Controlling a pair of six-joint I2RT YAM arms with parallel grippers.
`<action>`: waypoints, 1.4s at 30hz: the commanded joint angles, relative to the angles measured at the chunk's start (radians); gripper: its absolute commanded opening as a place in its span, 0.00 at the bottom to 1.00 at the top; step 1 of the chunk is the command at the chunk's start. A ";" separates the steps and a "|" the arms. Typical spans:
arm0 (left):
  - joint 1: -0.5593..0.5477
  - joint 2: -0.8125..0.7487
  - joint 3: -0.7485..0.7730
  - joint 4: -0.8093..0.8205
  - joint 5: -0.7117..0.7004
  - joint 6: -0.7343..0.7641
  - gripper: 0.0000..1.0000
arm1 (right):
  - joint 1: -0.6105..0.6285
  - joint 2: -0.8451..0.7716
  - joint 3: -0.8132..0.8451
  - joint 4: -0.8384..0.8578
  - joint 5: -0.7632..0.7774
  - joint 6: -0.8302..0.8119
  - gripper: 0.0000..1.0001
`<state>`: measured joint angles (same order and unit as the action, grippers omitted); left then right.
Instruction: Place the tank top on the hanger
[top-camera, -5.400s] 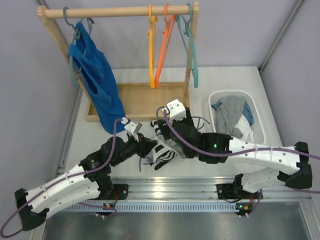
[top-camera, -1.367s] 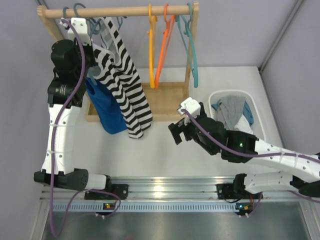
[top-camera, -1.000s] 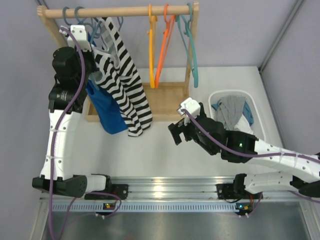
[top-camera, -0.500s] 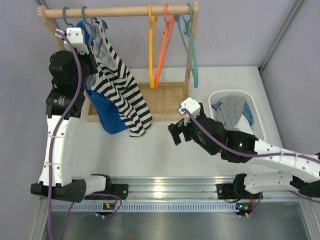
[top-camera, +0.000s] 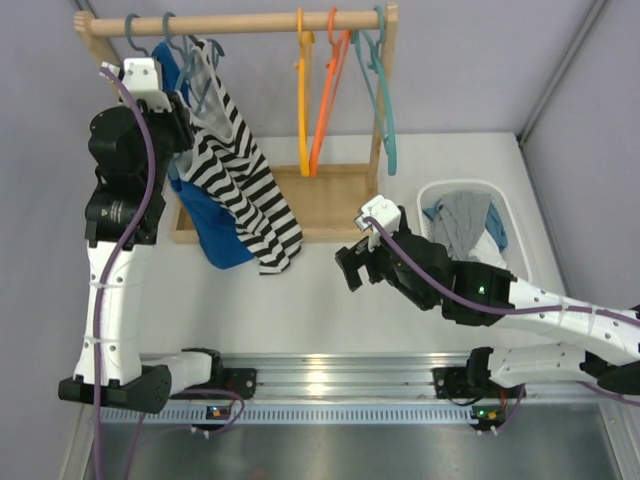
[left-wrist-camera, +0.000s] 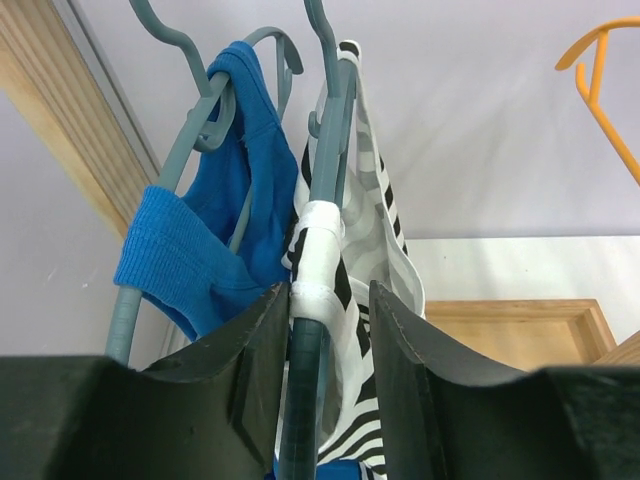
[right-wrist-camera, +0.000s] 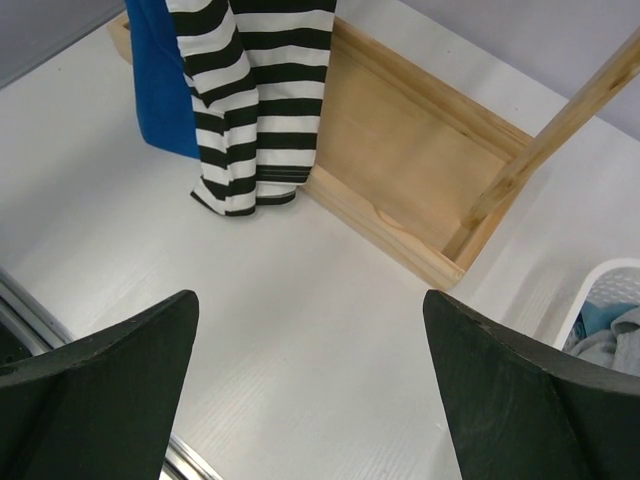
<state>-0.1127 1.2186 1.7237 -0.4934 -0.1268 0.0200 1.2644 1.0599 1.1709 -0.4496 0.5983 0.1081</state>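
Observation:
The black-and-white striped tank top (top-camera: 245, 185) hangs on the slate blue-grey hanger (top-camera: 200, 62) at the left end of the wooden rail (top-camera: 250, 22). My left gripper (top-camera: 175, 125) is raised beside it. In the left wrist view the hanger (left-wrist-camera: 325, 150), with a white strap (left-wrist-camera: 318, 235) over it, runs between my fingers (left-wrist-camera: 330, 310). The left finger touches it and a gap shows at the right finger, so the jaws stand open. My right gripper (top-camera: 350, 270) is open and empty well above the table; its view shows the tank top's hem (right-wrist-camera: 265, 90).
A blue top (top-camera: 215, 225) hangs on another hanger just left of the striped one. Yellow (top-camera: 303, 100), orange (top-camera: 325, 100) and teal (top-camera: 385, 100) hangers hang at the rail's right. The rack's wooden base tray (top-camera: 330, 200) sits behind. A white basket (top-camera: 470, 184) with clothes stands right.
My left arm has shifted left and up along the rail, and the hanger with the striped tank top has moved left with it. The right arm has not moved.

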 joint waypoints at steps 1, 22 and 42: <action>0.005 -0.034 0.019 0.003 0.007 -0.014 0.43 | -0.011 -0.008 0.004 0.043 -0.017 0.008 0.94; -0.005 -0.051 0.132 -0.074 0.231 -0.164 0.59 | -0.013 -0.047 -0.037 0.028 -0.014 0.079 0.94; -0.508 -0.330 -0.608 0.110 0.027 -0.304 0.56 | -0.020 -0.170 -0.140 -0.055 0.064 0.295 0.95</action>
<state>-0.5980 0.9680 1.2007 -0.4759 -0.1455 -0.1879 1.2556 0.9276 1.0554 -0.5037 0.6353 0.3237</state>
